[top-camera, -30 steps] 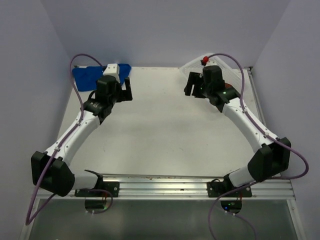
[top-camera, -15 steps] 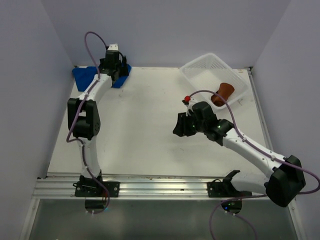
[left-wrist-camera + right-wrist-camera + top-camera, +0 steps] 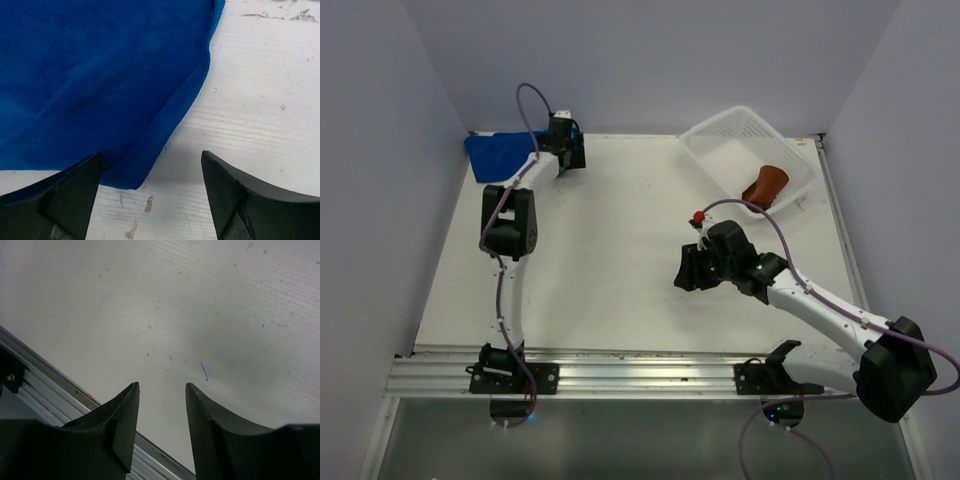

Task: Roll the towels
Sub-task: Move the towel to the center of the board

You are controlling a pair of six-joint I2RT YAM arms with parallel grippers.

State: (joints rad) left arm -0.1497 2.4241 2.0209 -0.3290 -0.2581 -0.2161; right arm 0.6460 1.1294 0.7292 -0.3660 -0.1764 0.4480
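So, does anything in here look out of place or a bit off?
Only mildly. The blue towel lies unrolled, pushed into the far left corner of the table, and the white basket at the far right stands askew to the table's edge, with the brown towel inside it. Nothing looks spilled or damaged.

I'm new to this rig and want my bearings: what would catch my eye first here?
The bright blue towel in the table's far left corner stands out, with the left gripper open at its edge. Next, the rust-brown towel lies in the white mesh basket at the far right. The right gripper hangs open and empty over bare table.
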